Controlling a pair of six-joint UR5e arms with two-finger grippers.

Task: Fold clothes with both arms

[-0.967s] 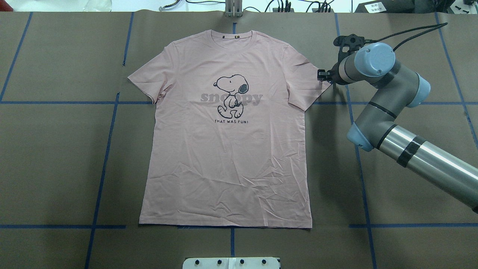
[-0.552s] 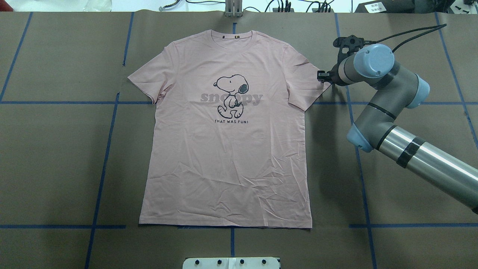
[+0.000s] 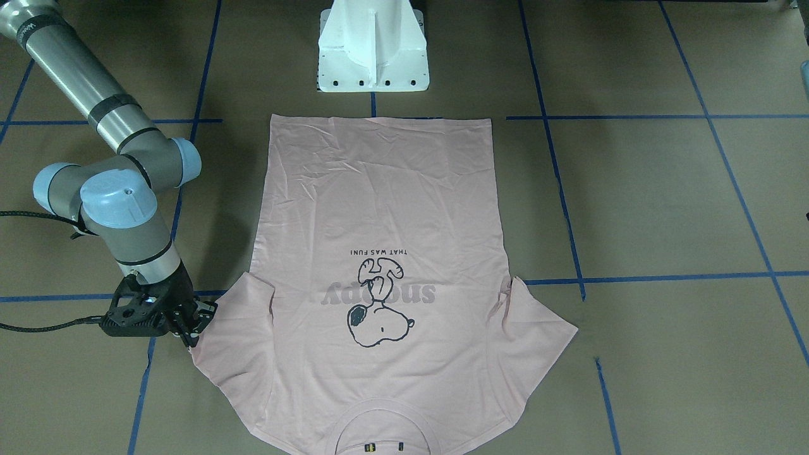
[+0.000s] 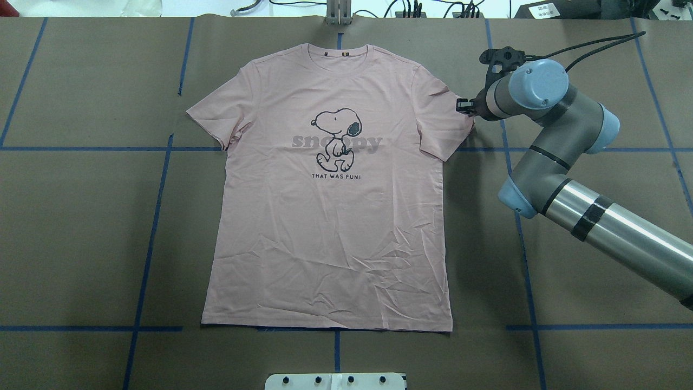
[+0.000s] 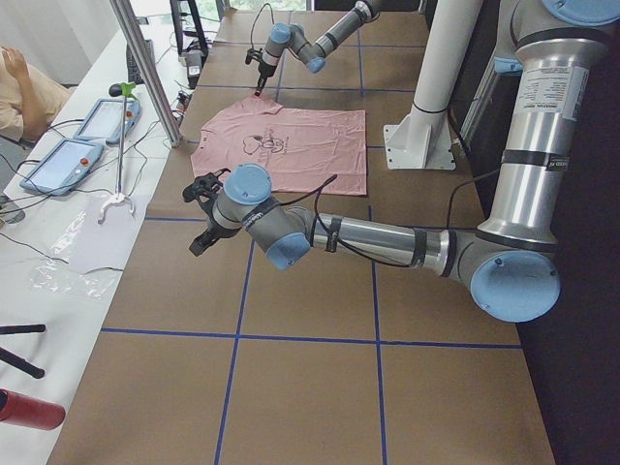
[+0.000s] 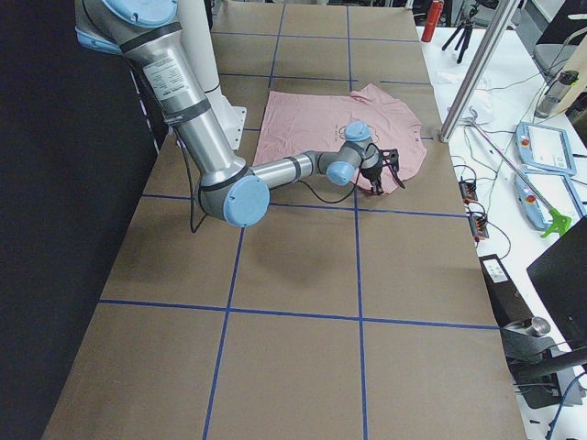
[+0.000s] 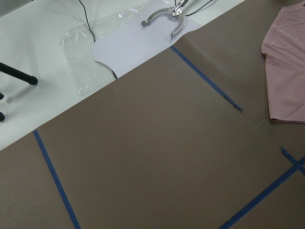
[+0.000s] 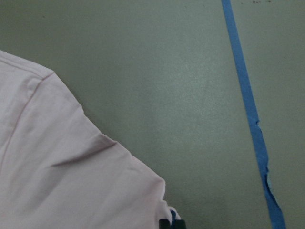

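Observation:
The pale pink T-shirt lies flat and face up on the brown table, collar at the far edge, dog print in the middle. My right gripper is low at the outer edge of the shirt's right-hand sleeve and looks shut on the sleeve hem. The front view shows it pinching that sleeve corner. The right wrist view shows the sleeve wrinkled toward a dark fingertip. My left gripper hovers over bare table beyond the other sleeve; I cannot tell whether it is open or shut. Its wrist view shows only that sleeve's edge.
The white pedestal base stands at the near edge behind the shirt's hem. Blue tape lines cross the brown table. A metal post, tablets, cables and a seated person are on the operators' side.
My right gripper has moved slightly toward the shirt. The sleeve's outer corner has drawn in with it. The rest of the shirt lies as before.

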